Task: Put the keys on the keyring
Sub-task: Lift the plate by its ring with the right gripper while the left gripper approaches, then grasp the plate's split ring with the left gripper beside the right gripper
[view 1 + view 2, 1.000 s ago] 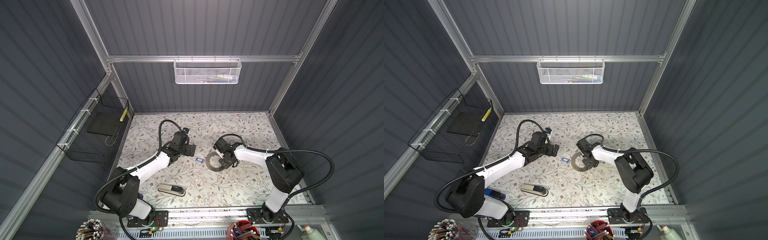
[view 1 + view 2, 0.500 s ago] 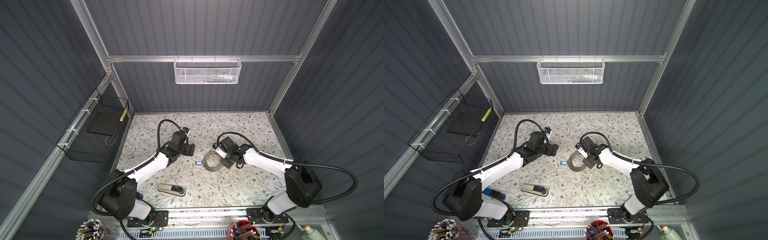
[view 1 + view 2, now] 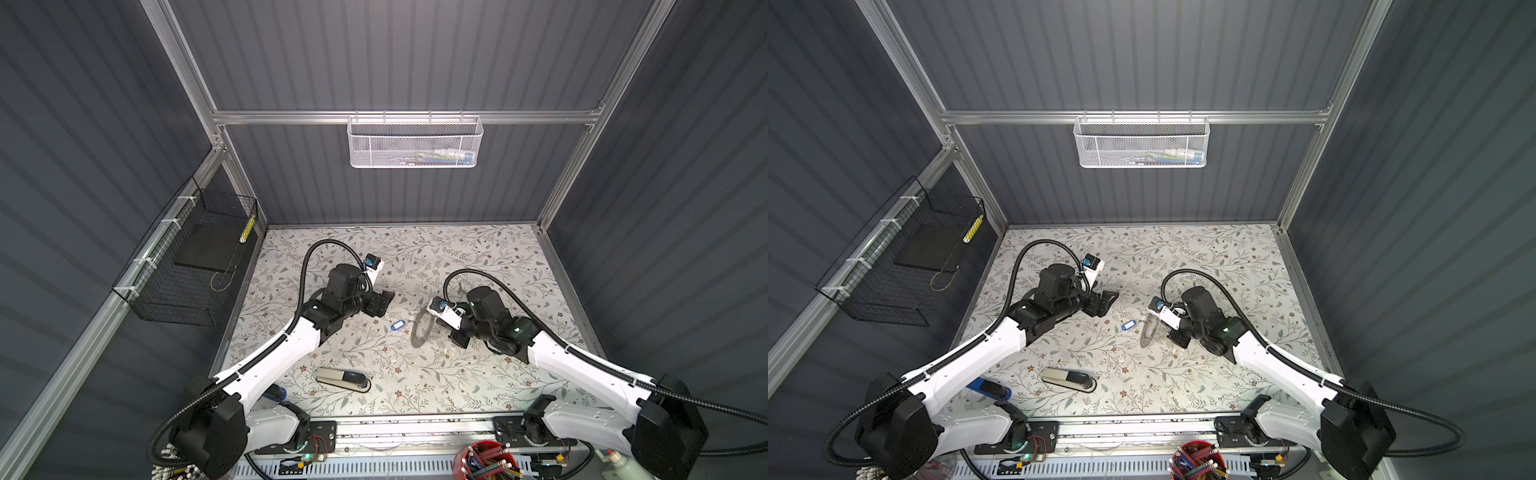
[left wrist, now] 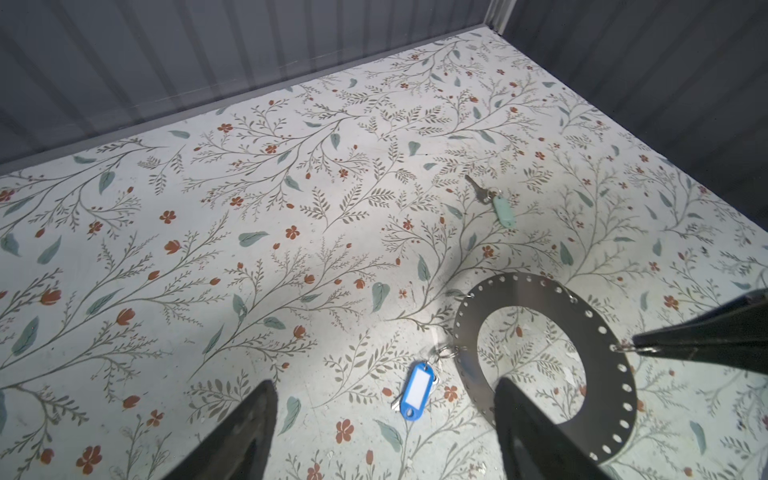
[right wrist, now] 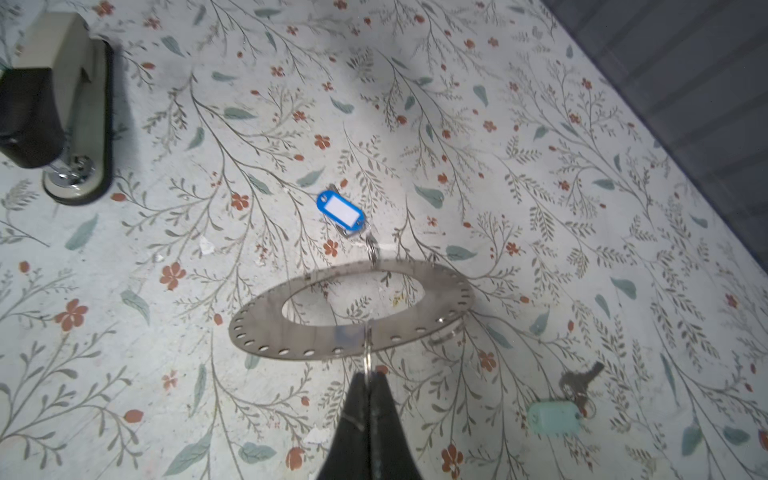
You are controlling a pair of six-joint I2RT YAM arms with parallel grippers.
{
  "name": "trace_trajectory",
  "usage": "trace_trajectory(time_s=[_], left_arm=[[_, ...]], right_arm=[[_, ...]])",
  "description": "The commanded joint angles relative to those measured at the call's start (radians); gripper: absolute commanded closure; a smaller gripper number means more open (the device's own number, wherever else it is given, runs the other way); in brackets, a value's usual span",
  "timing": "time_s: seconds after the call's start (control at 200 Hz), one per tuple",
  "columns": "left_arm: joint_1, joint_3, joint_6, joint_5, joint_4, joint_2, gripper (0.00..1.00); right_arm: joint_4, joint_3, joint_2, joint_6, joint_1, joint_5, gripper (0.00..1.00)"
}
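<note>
The right pincer (image 5: 368, 377) is pinched shut on a small wire loop (image 5: 367, 353) threaded through the large flat grey perforated metal keyring (image 5: 299, 332), held tilted over the floral mat (image 5: 124, 270).
The left pincer (image 4: 384, 384) gapes wide over the small metal key with the bright blue plastic tag (image 4: 417, 390), whose split ring (image 4: 445, 352) meets the keyring's rim; the 2nd key (image 4: 503, 212), pale mint-green tag, lies well apart on the mat.
</note>
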Motion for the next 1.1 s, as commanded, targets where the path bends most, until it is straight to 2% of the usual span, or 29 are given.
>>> trace_trajectory(time_s=[0.0,0.13,0.215,0.3,0.47,0.6,0.825,1.096], left_arm=[[0.0,-0.03,0.073,0.129,0.013,-0.058,0.23],[0.0,-0.102,0.184,0.255,0.057,-0.155,0.26],[0.0,-0.138,0.253,0.296,0.059,-0.218,0.29],[-0.002,-0.168,0.311,0.345,0.06,-0.264,0.36],[-0.003,-0.206,0.362,0.488,0.122,-0.28,0.59],[-0.01,-0.207,0.359,0.536,0.168,-0.238,0.66],[-0.059,-0.177,0.359,0.554,0.216,-0.166,0.64],[-0.142,-0.151,0.379,0.499,0.221,-0.119,0.62]], right_arm=[[0.134,-0.011,-0.012,-0.004,-0.003,-0.156,1.0],[0.226,-0.049,-0.059,0.006,-0.012,-0.23,1.0],[0.309,-0.083,-0.072,0.023,-0.018,-0.26,1.0],[0.398,-0.115,-0.077,0.054,-0.031,-0.319,1.0],[0.537,-0.154,-0.073,0.122,-0.041,-0.436,1.0],[0.61,-0.177,-0.062,0.16,-0.041,-0.485,1.0],[0.688,-0.195,-0.051,0.207,-0.042,-0.517,1.0],[0.71,-0.194,-0.029,0.222,-0.04,-0.555,1.0]])
